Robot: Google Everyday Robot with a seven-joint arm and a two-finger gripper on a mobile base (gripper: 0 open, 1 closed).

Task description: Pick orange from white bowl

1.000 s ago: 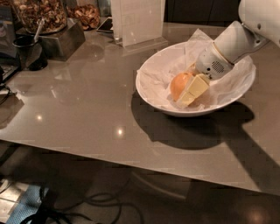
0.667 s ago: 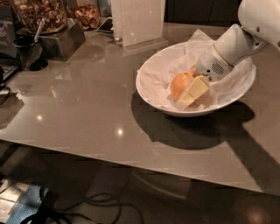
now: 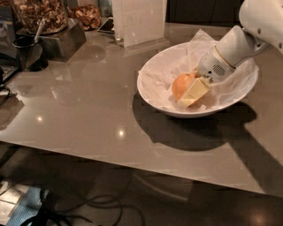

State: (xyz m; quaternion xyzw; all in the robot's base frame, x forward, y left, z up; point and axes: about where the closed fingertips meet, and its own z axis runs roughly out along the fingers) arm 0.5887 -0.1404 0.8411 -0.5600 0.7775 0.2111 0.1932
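The orange [image 3: 180, 85] lies in the white bowl [image 3: 152, 95], on crumpled white paper, at the right of the table. My gripper [image 3: 189, 91] reaches down into the bowl from the upper right. Its pale yellow end lies right against the orange's right front side. The white arm [image 3: 230, 50] slopes up out of the frame's top right corner. The orange's right part is hidden behind the gripper.
The grey glossy table [image 3: 88, 106] runs left and forward of the bowl. A white upright card holder [image 3: 139, 21] stands behind the bowl. At the back left stand jars of snacks [image 3: 37, 13] on a dark box and a black cup [image 3: 27, 52].
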